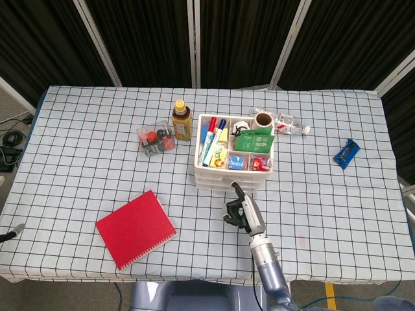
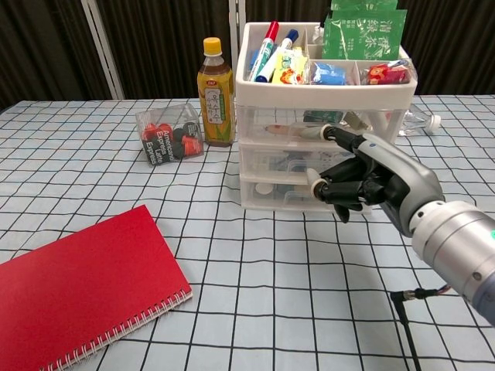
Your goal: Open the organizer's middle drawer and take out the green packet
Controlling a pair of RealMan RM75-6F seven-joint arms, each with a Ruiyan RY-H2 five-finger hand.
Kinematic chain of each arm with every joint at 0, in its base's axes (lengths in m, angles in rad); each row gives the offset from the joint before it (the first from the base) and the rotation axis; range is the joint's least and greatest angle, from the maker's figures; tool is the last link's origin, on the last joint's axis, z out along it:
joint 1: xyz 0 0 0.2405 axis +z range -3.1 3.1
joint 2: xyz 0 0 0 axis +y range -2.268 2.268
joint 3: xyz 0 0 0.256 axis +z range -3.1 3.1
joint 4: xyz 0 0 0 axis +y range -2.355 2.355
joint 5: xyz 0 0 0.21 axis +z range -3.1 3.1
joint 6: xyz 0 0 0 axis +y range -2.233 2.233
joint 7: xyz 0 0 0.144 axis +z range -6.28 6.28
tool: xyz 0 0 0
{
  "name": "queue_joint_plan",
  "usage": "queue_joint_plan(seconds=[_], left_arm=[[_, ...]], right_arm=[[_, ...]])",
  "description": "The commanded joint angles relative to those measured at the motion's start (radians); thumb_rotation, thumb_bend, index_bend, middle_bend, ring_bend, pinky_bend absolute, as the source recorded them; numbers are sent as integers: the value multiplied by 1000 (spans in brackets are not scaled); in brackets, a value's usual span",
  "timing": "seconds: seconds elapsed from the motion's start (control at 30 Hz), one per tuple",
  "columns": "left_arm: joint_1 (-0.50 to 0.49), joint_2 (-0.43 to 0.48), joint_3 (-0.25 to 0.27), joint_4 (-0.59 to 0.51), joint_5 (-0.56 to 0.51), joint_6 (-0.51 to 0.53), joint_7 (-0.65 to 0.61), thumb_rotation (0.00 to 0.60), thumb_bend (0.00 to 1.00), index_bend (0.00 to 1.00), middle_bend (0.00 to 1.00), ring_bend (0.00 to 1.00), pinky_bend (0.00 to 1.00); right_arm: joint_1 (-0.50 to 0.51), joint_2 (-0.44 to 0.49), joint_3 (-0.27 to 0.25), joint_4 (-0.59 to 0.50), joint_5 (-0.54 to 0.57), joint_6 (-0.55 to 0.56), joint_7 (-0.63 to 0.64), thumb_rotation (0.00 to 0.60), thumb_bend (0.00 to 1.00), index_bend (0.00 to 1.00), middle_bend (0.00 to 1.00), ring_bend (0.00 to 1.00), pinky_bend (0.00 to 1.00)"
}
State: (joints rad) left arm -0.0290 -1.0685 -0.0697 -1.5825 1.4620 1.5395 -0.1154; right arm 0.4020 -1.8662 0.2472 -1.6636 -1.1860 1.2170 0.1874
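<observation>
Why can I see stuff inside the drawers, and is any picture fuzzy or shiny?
Chest view: the organizer has clear plastic drawer fronts, so the contents show through, a bit hazy; the right hand looks sharp. Head view: even light, soft shadows only, no strong glare; the organizer is small there, so its drawers cannot be read.

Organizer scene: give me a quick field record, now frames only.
organizer: white, three drawers, all look closed
top tray: markers, green packet, small items
right hand: in front of the drawers, fingers curled, nothing visibly held; contact unclear
left hand: just a fingertip in view, at the left edge of the head view
left of organizer: bottle, clear box
near left: red notebook
far right: blue item
</observation>
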Motion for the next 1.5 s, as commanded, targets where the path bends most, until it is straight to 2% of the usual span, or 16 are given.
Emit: queue_joint_plan(seconds=[0.03, 0.6, 0.87, 1.33, 1.5], left_arm=[[0, 1, -1, 0, -1, 0, -2, 600, 60, 0, 0, 0, 0], [-2, 7, 1, -4, -10, -15, -2, 600, 60, 0, 0, 0, 0], [-1, 9, -1, -4, -12, -12, -8, 600, 60, 0, 0, 0, 0], [1, 9, 2, -8, -4, -6, 1, 600, 60, 0, 0, 0, 0], [-1, 6, 5, -11, 0, -9, 13, 600, 60, 0, 0, 0, 0]], right_arm=[[0, -5, 3, 10, 5, -1, -1, 600, 498, 164, 929, 930, 766], [19, -29, 30, 52, 8, -55, 72, 600, 500, 181, 930, 931, 766], [25, -30, 35, 42, 15, -89, 114, 600, 502, 267, 934, 930, 766], [-17, 22, -20, -42, -18, -77, 149, 600, 504, 316, 936, 930, 766], [-45, 57, -82, -75, -52, -72, 154, 600, 504, 316, 936, 930, 766]])
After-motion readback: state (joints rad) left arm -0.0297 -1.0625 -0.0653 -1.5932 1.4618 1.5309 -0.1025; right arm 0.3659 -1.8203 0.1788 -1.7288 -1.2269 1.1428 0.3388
